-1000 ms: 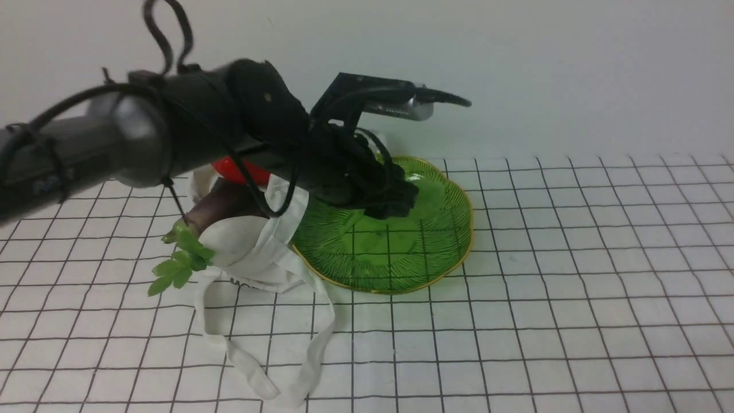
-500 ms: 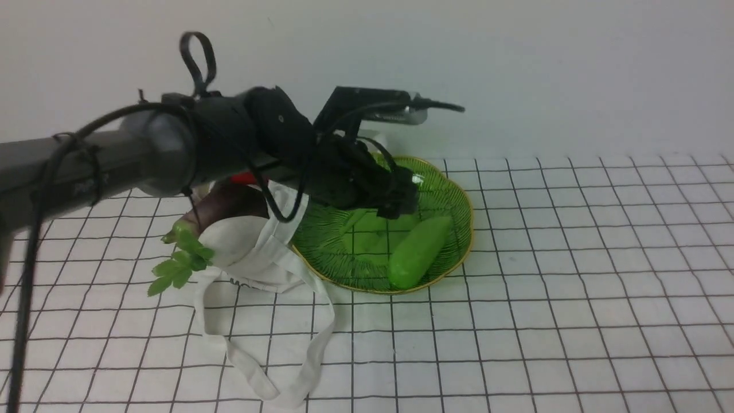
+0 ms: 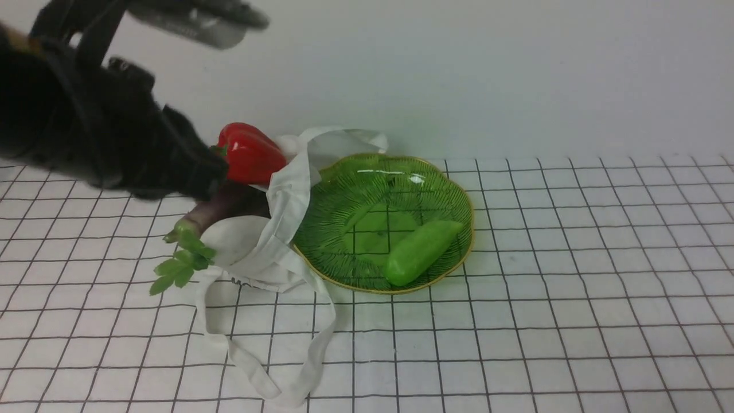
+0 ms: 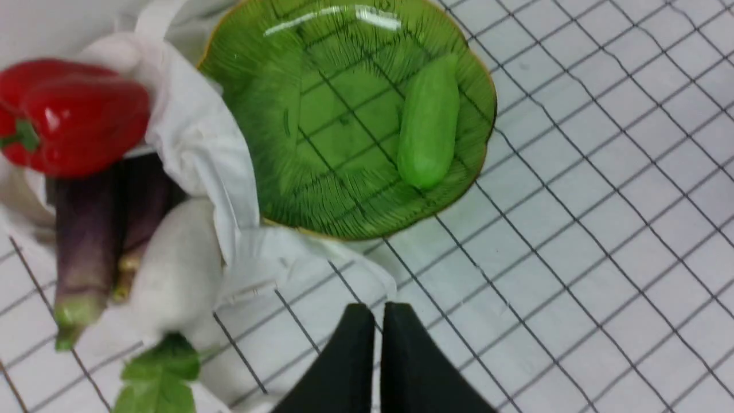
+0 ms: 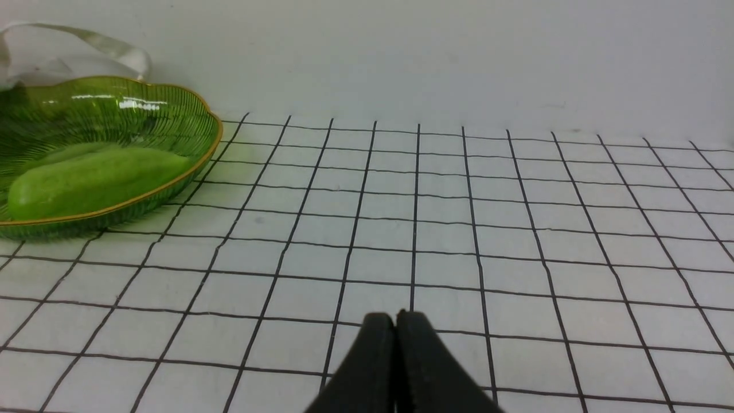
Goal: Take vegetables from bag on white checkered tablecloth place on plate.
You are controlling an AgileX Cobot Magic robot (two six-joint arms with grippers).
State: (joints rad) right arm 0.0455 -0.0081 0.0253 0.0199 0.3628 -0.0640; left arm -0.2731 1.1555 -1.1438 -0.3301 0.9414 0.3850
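1. Worry: the floppy bag (image 3: 287,195) lies against the plate (image 3: 367,189), so a sloppy grab at the red pepper (image 3: 252,154) could snag cloth and tug the plate (the cucumber (image 3: 422,252) on it looks ready to roll).
2. The left gripper (image 4: 375,312) is pinched together, empty and raised near the bag. The pepper sits at the bag mouth, resting against it. The right gripper (image 5: 395,318) is closed too, holding nothing.

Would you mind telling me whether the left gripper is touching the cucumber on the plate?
Apart. The left wrist view shows the left gripper shut, with bare tablecloth between it and the cucumber lying on the plate.
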